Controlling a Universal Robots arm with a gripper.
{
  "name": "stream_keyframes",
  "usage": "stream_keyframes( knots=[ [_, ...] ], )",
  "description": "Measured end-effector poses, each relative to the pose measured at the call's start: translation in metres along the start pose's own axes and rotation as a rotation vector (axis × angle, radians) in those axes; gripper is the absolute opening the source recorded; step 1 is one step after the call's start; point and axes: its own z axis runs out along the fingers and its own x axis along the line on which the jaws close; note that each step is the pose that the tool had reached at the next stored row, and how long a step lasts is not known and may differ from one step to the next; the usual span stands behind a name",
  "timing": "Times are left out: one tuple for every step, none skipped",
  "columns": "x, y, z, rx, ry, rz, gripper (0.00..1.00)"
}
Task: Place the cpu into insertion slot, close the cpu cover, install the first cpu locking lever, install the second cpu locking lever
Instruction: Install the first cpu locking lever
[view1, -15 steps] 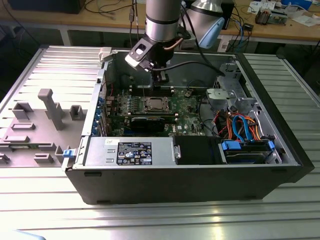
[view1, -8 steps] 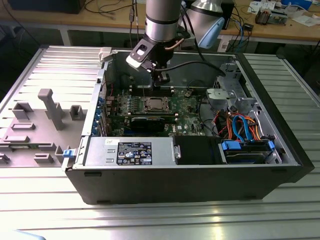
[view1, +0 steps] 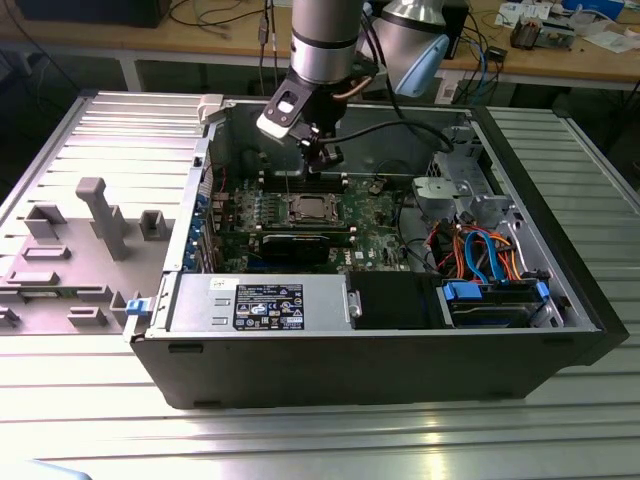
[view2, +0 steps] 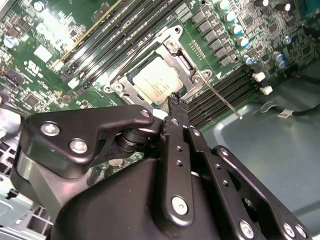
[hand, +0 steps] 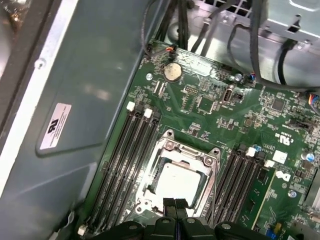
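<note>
First wrist view shows the gripper (hand: 175, 206) with fingertips pressed together, holding nothing, just above one edge of the cpu cover (hand: 165, 150). The cpu (hand: 179, 182) lies directly beyond, seated in the insertion slot (hand: 151, 182) under that closed frame. In the second wrist view a thin locking lever (view2: 223, 101) slants beside the socket; I cannot tell whether it is latched.

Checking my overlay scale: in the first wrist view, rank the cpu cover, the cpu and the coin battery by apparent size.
Largest: cpu cover, framing the chip.
Next: cpu, inside the cut-out.
Smallest: coin battery, clearly smaller, though it probably lies farther from the camera.
</note>
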Motion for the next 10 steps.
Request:
stream_keyframes(
  knots=[
    [0.0000,0.0000,0.0000,0.0007,0.0000,-0.011,0.11],
    [0.0000,0.0000,0.0000,0.0013,0.0001,-0.024,0.11],
    [0.0000,0.0000,0.0000,0.0020,0.0001,-0.035,0.11],
    [0.0000,-0.0001,0.0000,0.0028,0.0002,-0.047,0.11],
    [0.0000,-0.0001,0.0000,0.0033,0.0002,-0.059,0.11],
    [0.0000,-0.0001,0.0000,0.0039,0.0003,-0.071,0.11],
    [0.0000,-0.0001,0.0000,0.0047,0.0003,-0.083,0.11],
    [0.0000,-0.0002,0.0000,0.0059,0.0003,-0.103,0.11],
    [0.0000,-0.0002,0.0001,0.0071,0.0004,-0.124,0.11],
    [0.0000,-0.0002,0.0001,0.0081,0.0005,-0.144,0.11]
  ],
)
